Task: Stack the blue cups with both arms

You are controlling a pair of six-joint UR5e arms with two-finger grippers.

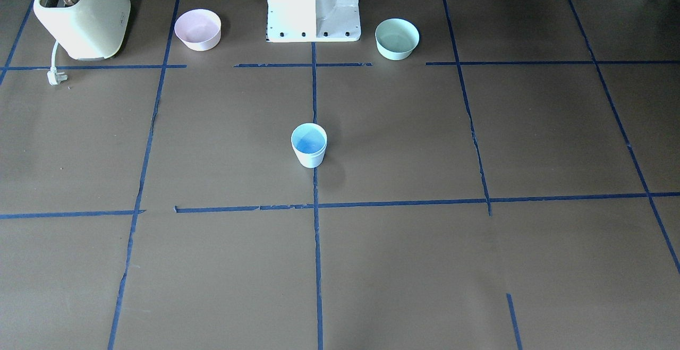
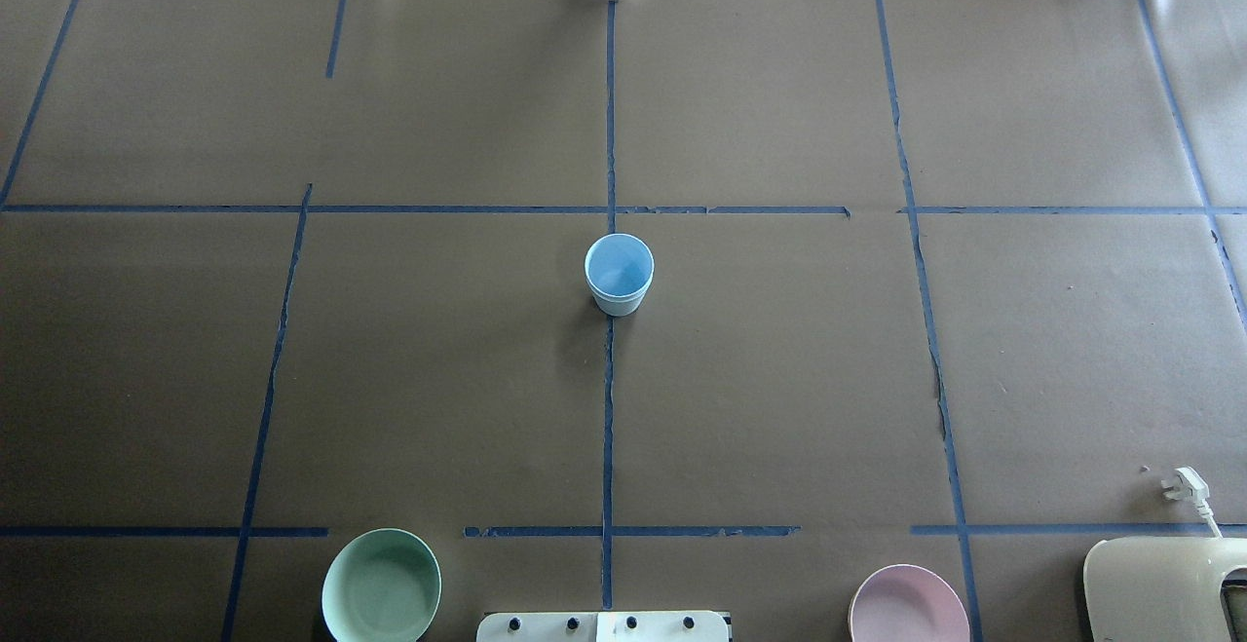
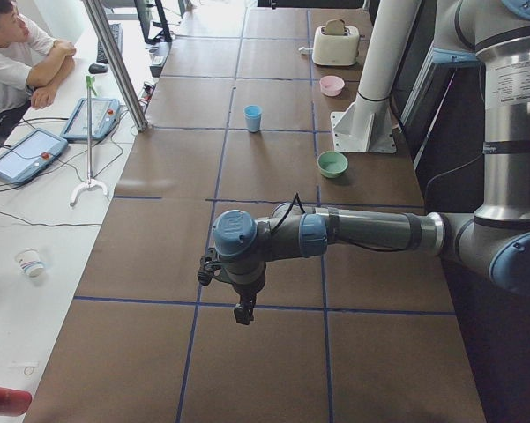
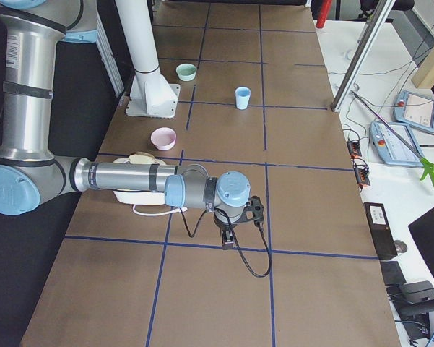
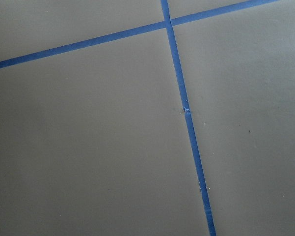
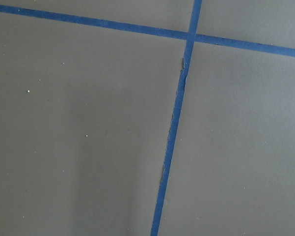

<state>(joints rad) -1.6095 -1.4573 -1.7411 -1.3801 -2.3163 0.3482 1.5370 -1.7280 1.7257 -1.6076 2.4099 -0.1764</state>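
One pale blue tapered handleless cup (image 2: pixel 619 275) with a brighter sky-blue inside is standing upright and mouth-up at the middle of the brown paper-covered surface (image 2: pixel 779 379), on the central strip of blue tape (image 2: pixel 608 428). No second separate cup is showing on the brown surface in any view. In the front-facing view a faint step is showing under the rim; it may be one rim seated inside another, but it is too small to tell. Judgement: the two cups are probably sitting nested as one stack, so the stacking itself is looking done, though the pictures are not proving it. The grey jointed left arm (image 3: pixel 362 231) is reaching out low over the surface near the table's left end, well apart from the cup, with the black left gripper (image 3: pixel 242 311) pointing down over bare paper. The grey jointed right arm (image 4: pixel 126 177) is doing the same near the opposite end, its black right gripper (image 4: pixel 228 238) hanging above a tape line. Both grippers are showing only in the side views, so I cannot tell whether either is spread or clenched; nothing is visibly hanging from them. Both wrist cameras are showing only paper and tape. The pale pink round bowl (image 1: pixel 197 30) and the mint-green round bowl (image 1: pixel 397 39) are sitting on either side of the white pedestal base (image 1: pixel 313 7), well apart from the cup. If the nesting is real, nothing more is looking necessary.
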